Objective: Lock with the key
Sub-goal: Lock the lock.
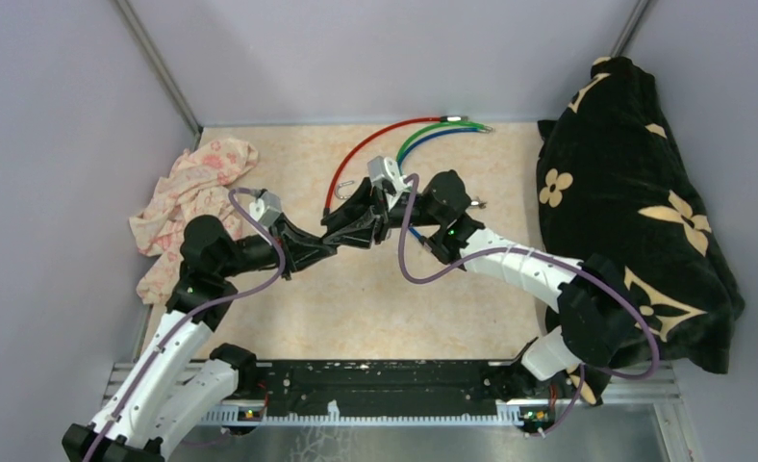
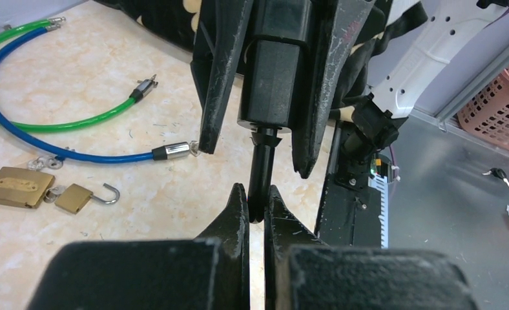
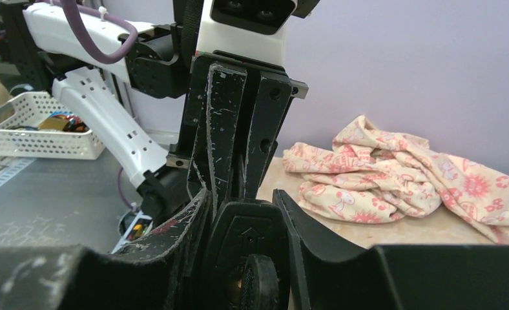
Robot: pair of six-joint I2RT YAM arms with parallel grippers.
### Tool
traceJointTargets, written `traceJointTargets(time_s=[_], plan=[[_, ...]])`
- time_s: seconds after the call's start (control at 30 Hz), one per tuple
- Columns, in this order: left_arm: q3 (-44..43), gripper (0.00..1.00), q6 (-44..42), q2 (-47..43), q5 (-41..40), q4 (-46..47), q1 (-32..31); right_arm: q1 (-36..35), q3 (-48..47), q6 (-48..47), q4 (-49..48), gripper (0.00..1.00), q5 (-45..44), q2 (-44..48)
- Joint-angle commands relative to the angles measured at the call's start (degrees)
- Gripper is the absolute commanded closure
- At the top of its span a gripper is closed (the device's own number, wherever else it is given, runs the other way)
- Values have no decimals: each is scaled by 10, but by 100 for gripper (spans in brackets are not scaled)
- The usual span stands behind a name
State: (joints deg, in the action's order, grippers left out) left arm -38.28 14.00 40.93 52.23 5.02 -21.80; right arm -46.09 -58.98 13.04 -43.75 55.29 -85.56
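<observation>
Position: both my arms meet over the middle of the table (image 1: 356, 313), wrists facing each other.

Left gripper (image 2: 257, 197): jaws pressed together, pinching the key (image 2: 259, 169). Only a slim black shank of the key shows, running level from between my fingertips into the facing end of the lock (image 2: 272, 71). The part of the key inside my grip is hidden.

Right gripper (image 3: 242, 206): jaws partly drawn in, clamped on the two sides of the lock. The lock is a black blocky body, held off the table surface, its end facing my left gripper. In the right wrist view a round black part sits at its near end between my fingers. I cannot tell whether the key is turned.

Surroundings, noted from the left wrist view: a blue cable (image 2: 77, 157) and a green cable (image 2: 77, 121) lie looped on the table, metal tips free. Beside them lie a large brass padlock (image 2: 16, 186) and, just next to it, a small brass padlock (image 2: 74, 197) with its shackle swung open. From above, a red cable (image 1: 356, 159) arcs behind my grippers. A floral cloth (image 1: 188, 192) is bunched at the left edge; a black cushion (image 1: 635, 192) with pale flower marks fills the right side.
</observation>
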Motion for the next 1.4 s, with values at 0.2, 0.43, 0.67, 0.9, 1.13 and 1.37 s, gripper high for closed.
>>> traceJointTargets(time_s=[0.2, 0.43, 0.67, 0.9, 1.13, 1.37], plan=[[-52, 100, 72, 7, 64, 316, -20, -63, 70, -15, 30, 100, -25, -106], [-60, 100, 69, 23, 73, 340, -38, -68, 72, -2, 2, 100, -26, -140], [-65, 100, 66, 36, 84, 349, -54, -69, 73, 12, -27, 100, -22, -166], [-61, 100, 82, 19, 93, 303, -41, -33, 85, 56, -67, 100, -22, -122], [8, 100, 134, -26, 59, 292, -20, -20, 69, 67, -36, 100, -113, -27], [74, 100, 184, -75, -4, 317, -6, -47, 63, 125, -122, 100, -218, 11]])
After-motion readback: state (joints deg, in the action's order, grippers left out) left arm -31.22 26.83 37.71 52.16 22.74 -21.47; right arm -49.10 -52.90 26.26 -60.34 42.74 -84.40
